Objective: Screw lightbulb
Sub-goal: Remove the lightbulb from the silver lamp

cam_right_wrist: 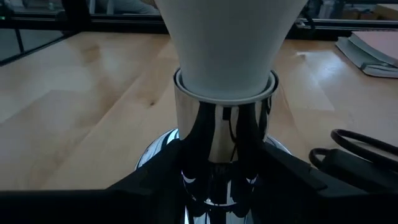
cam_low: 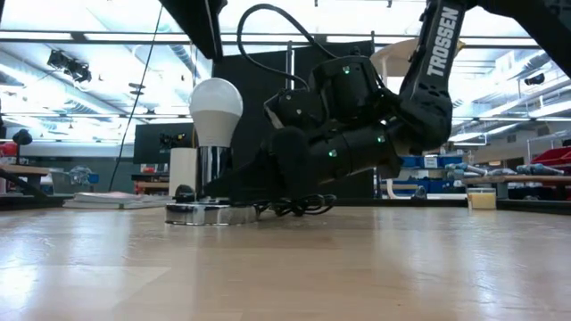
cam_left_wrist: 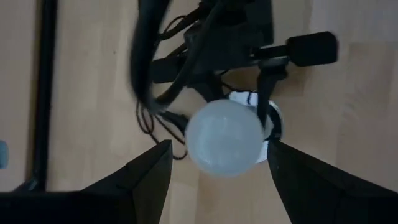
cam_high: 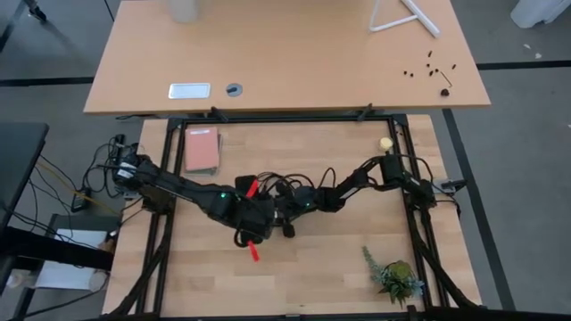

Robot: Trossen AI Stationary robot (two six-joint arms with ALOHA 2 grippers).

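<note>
Both claws meet near the middle of the tabletop. Left claw (cam_left_wrist: 211, 180) hangs directly above the lightbulb (cam_left_wrist: 224, 138), fingers spread to either side of the white globe and not pinching it. Right claw (cam_right_wrist: 214, 186) lies low, its fingers clasping the shiny socket stem (cam_right_wrist: 221, 134) just under the bulb's neck, seemingly steadying it. The lightbulb stands upright, long axis vertical, its screw end hidden inside the socket, whose round base (cam_low: 203, 214) rests flat on the wood. So the left claw is better placed to turn it; how deeply it is threaded cannot be judged.
</note>
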